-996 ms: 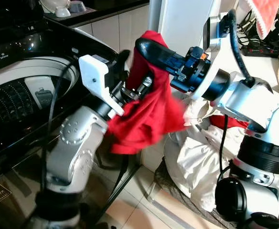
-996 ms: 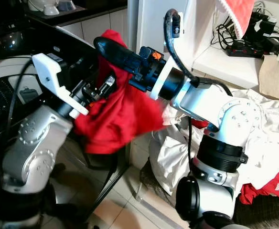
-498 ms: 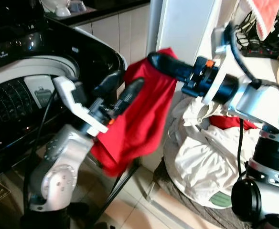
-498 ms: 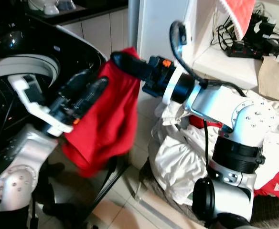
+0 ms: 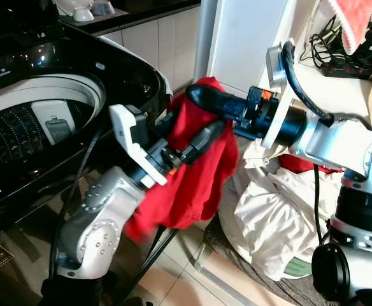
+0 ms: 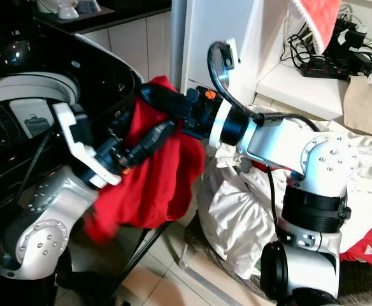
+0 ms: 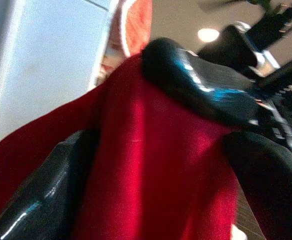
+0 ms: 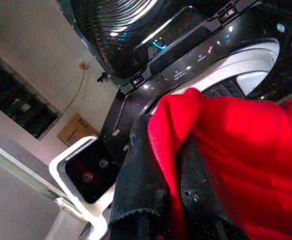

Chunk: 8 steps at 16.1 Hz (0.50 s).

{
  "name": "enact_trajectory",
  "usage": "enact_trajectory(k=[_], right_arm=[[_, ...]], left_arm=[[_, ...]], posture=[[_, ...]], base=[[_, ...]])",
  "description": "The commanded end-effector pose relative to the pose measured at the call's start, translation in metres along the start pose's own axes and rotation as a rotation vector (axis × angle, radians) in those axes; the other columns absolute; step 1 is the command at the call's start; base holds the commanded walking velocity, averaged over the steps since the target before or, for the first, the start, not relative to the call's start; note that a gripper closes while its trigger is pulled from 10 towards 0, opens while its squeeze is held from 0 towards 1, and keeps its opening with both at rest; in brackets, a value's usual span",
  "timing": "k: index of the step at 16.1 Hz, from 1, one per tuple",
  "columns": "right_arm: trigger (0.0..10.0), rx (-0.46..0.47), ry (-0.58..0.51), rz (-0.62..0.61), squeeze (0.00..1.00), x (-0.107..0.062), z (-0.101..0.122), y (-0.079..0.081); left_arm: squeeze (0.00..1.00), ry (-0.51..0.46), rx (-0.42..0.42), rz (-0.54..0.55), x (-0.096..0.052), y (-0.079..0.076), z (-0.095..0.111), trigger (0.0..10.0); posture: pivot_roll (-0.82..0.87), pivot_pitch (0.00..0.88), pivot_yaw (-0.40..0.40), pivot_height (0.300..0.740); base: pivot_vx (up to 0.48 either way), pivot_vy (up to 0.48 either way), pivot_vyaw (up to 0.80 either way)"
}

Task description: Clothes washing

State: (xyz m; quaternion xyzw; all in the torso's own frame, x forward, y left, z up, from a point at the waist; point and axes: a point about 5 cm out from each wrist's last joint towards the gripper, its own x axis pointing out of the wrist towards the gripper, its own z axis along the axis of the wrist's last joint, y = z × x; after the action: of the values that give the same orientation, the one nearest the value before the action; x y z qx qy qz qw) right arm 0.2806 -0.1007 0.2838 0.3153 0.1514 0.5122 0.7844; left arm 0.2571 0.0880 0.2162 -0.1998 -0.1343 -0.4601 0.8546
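A red garment (image 5: 199,172) hangs in the air beside the open top-loading washing machine (image 5: 58,95). My right gripper (image 5: 195,97) is shut on the garment's top edge, and the cloth is pinched between its black fingers (image 8: 136,180). My left gripper (image 5: 195,127) reaches up from below, just under the right one. It is open, with its two fingers (image 7: 51,185) spread on either side of a fold of the red garment (image 7: 161,165). The cloth's lower part hangs behind my left gripper.
The washer's drum (image 5: 14,131) lies open to the left, with its black rim close to the garment. A pile of white and red laundry (image 5: 269,210) fills a basket on the floor to the right. Behind it a shelf holds a power strip (image 5: 348,67) and cables.
My left gripper has swung to the right, from beside the washer rim into the cloth under the right gripper. The right gripper has shifted slightly left, and the garment hangs more bunched.
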Motion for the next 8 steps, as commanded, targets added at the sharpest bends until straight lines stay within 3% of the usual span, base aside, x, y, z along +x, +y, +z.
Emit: enact_trajectory(k=[1, 3, 5, 6, 8], right_arm=[[0.0, -0.017, -0.015, 0.021, 0.0, -0.001, 0.002, 0.005], [0.0, -0.016, -0.025, 0.017, 0.0, -0.002, 0.002, 0.005], [0.0, -0.016, -0.031, 0.015, 0.0, -0.002, 0.003, 0.005], [0.0, -0.016, -0.033, 0.015, 0.0, -0.002, 0.003, 0.005], [0.0, -0.015, -0.037, 0.015, 0.0, -0.003, 0.003, 0.005]], left_arm=[[0.0, 0.002, -0.041, -0.086, 0.004, -0.011, 0.001, 10.0], [0.0, 0.028, -0.045, -0.145, 0.004, -0.019, -0.002, 10.0], [0.0, 0.069, -0.02, -0.131, 0.001, -0.015, -0.007, 7.9], [0.0, 0.079, -0.017, -0.121, -0.001, -0.013, -0.008, 0.0], [0.0, 0.107, -0.019, -0.122, -0.004, -0.011, -0.009, 0.0]], posture=[[-0.04, 0.0, -0.036, 0.74], [-0.04, 0.0, -0.031, 0.74], [-0.04, 0.0, -0.029, 0.74], [-0.04, 0.0, -0.029, 0.74], [-0.04, 0.0, -0.03, 0.74]], base=[[0.0, 0.0, 0.0], [0.0, 0.0, 0.0], [0.0, 0.0, 0.0], [0.0, 0.0, 0.0], [0.0, 0.0, 0.0]])
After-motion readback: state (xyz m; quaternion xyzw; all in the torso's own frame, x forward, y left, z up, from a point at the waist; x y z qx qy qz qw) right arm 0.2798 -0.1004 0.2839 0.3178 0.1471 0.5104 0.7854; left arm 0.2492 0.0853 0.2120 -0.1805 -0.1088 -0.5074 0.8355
